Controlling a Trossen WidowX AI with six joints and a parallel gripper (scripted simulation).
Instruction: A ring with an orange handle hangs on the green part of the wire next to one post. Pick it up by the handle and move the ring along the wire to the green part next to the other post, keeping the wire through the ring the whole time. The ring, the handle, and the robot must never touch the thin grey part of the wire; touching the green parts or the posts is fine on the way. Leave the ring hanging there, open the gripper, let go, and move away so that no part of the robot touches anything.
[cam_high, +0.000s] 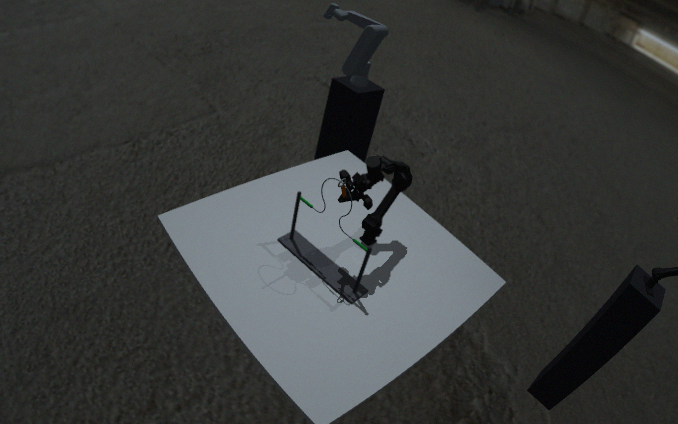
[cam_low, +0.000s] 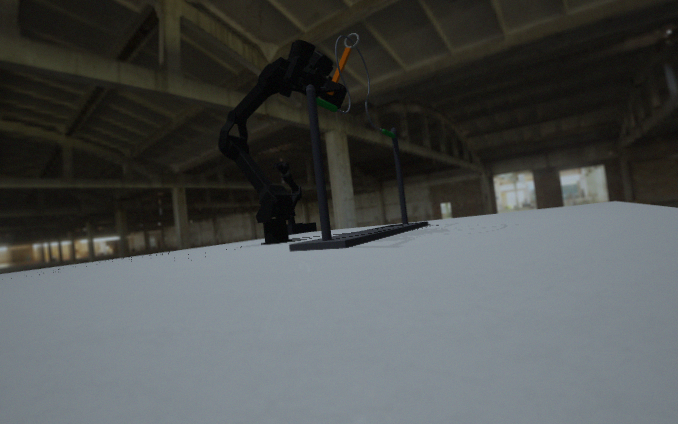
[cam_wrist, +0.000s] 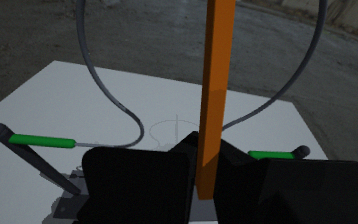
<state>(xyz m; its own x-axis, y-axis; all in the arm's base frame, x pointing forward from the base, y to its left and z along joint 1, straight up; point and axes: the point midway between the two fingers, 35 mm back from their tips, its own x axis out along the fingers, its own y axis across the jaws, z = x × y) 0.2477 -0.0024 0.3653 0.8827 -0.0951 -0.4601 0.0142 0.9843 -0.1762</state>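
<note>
My gripper (cam_high: 344, 196) (cam_low: 334, 87) (cam_wrist: 201, 137) is shut on the lower end of the orange handle (cam_high: 344, 190) (cam_low: 342, 64) (cam_wrist: 215, 85). The handle points up, leaning in the exterior view. The ring (cam_low: 358, 41) at its top is around or beside the top of the grey wire's arch (cam_low: 369, 80) (cam_wrist: 88, 62); contact cannot be told. The ring is outside the wrist view. One green part (cam_high: 306, 202) (cam_low: 327, 104) (cam_wrist: 271, 155) is at the upper-left post in the top view. The other green part (cam_high: 360, 244) (cam_low: 387, 133) (cam_wrist: 42, 141) is at the lower-right post.
The posts (cam_high: 296, 217) (cam_high: 362, 270) (cam_low: 318, 165) (cam_low: 399, 177) stand on a dark base (cam_high: 325, 267) (cam_low: 320, 245) on the white table (cam_high: 260, 330) (cam_low: 350, 340). The wire bends down steeply on both sides of the arch. Other arms on dark pedestals (cam_high: 350, 120) (cam_high: 595, 345) stand beyond the table.
</note>
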